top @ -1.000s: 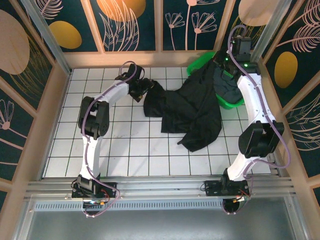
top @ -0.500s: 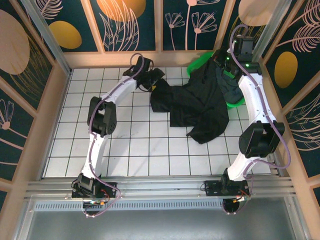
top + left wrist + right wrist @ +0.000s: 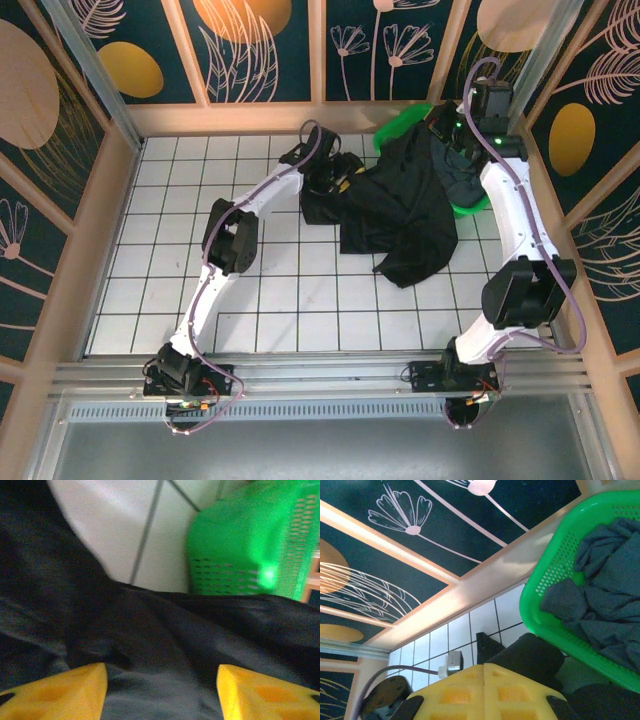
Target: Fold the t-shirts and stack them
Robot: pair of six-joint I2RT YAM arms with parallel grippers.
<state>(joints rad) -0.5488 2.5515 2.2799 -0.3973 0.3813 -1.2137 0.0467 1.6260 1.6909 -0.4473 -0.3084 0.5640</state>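
The green basket [image 3: 545, 565] in the far right corner holds the slate grey t-shirt [image 3: 605, 605]. The black t-shirt [image 3: 400, 215] sprawls from its edge across the white-tiled counter [image 3: 200, 260]. The left hand [image 3: 161, 672] is over the shirt, fingers apart. The right hand [image 3: 484, 682] is pressed closed beside the basket. Flower-painted panels [image 3: 260, 50] wall the counter.

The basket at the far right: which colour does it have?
The basket is bright green plastic mesh; the right wrist view shows it best.
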